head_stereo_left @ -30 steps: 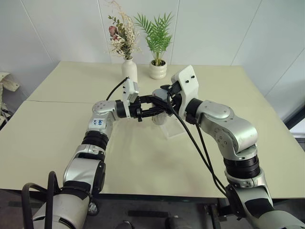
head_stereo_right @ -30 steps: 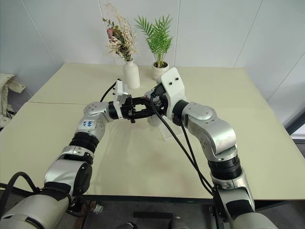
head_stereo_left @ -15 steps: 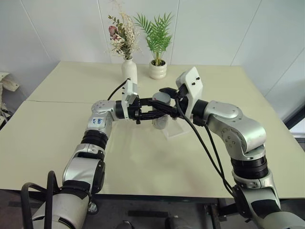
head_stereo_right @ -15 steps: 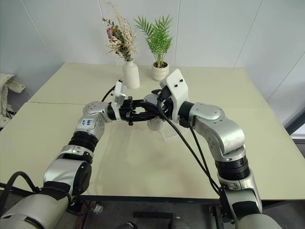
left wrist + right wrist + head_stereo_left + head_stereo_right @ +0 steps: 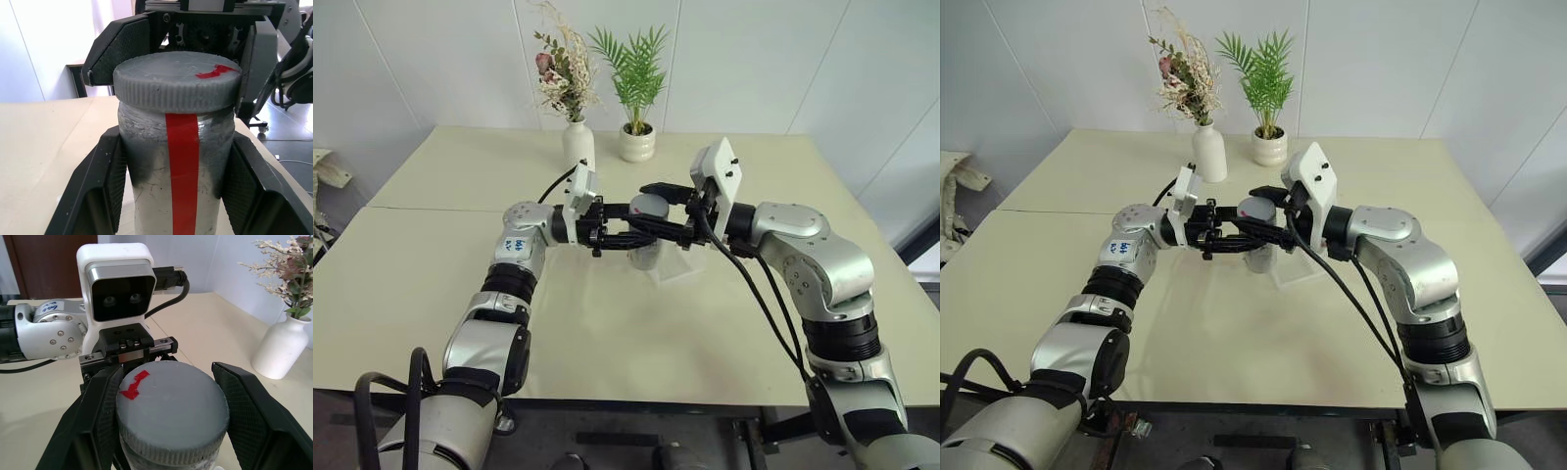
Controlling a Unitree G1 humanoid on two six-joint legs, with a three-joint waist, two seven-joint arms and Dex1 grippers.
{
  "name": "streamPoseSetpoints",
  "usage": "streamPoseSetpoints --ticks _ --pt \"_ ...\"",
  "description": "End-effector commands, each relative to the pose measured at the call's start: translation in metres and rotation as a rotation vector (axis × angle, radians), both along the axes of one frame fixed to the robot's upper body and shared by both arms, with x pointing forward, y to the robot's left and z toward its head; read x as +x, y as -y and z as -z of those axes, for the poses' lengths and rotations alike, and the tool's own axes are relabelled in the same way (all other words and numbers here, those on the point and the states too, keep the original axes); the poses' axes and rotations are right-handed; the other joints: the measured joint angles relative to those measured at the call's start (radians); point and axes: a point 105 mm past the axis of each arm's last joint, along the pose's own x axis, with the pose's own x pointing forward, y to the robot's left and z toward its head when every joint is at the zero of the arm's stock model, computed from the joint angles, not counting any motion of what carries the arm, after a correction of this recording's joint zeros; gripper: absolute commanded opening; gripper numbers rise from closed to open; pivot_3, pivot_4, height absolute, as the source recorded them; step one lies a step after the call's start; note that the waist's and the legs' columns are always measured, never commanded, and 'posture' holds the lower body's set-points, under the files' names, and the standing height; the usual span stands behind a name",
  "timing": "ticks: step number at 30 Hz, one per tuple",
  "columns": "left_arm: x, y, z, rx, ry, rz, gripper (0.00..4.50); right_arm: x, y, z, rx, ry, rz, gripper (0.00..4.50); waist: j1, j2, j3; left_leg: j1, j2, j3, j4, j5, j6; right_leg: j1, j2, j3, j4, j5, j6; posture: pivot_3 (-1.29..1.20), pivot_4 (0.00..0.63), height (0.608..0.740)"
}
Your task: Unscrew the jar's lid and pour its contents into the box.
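Observation:
The jar [image 5: 183, 161] is frosted with a red stripe and stands upright above the table, held over the near-left part of the box [image 5: 681, 262]. My left gripper [image 5: 644, 235] comes in from the left and is shut on the jar's body, its fingers [image 5: 105, 181] pressed to both sides. The grey lid [image 5: 171, 413], marked with a red patch, sits on top of the jar. From the right, my right gripper [image 5: 653, 206] is shut on the lid, one finger [image 5: 244, 406] on each side of its rim. The contents are hidden behind the frosted glass.
A white vase of dried flowers [image 5: 578, 145] and a white plant pot with a green plant [image 5: 637, 143] stand at the back of the table, behind the grippers. The table's near edge [image 5: 607, 397] runs just in front of the arms.
My right wrist and forearm have swung to the right while its fingers stayed around the lid, turning about it. The left gripper kept its hold on the jar, turning slightly.

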Motion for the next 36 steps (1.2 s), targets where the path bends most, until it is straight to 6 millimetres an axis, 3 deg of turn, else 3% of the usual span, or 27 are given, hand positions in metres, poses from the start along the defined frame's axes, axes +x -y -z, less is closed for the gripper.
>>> streamPoseSetpoints --ticks 1,16,35,36 --pt "0.007 -0.009 -0.016 -0.062 -0.003 -0.058 2.25 -0.035 -0.021 -0.008 -0.032 0.067 -0.240 2.56 0.000 0.000 0.000 0.000 0.000 0.000 0.000 0.000 0.000 0.000 0.000 0.000 0.000 0.000 0.000 0.00 0.150 0.740" --pt "0.004 -0.006 -0.016 -0.059 -0.003 -0.034 2.25 -0.038 -0.018 -0.010 -0.074 0.074 -0.392 2.56 0.000 0.000 0.000 0.000 0.000 0.000 0.000 0.000 0.000 0.000 0.000 0.000 0.000 0.000 0.000 0.00 0.150 0.740" --pt "0.005 -0.002 -0.013 -0.054 -0.005 -0.031 2.25 -0.024 -0.015 -0.015 -0.061 0.101 -0.373 2.56 0.001 0.000 0.000 0.000 0.000 0.000 0.001 0.000 0.000 0.000 0.000 0.000 0.001 0.000 0.000 0.00 0.150 0.740" --pt "0.004 -0.001 -0.013 -0.053 -0.005 -0.029 2.25 -0.022 -0.015 -0.015 -0.068 0.107 -0.364 2.91 0.001 0.000 0.000 0.000 0.000 0.000 0.001 0.000 0.000 0.000 0.000 0.000 0.001 0.000 0.000 0.00 0.150 0.740"
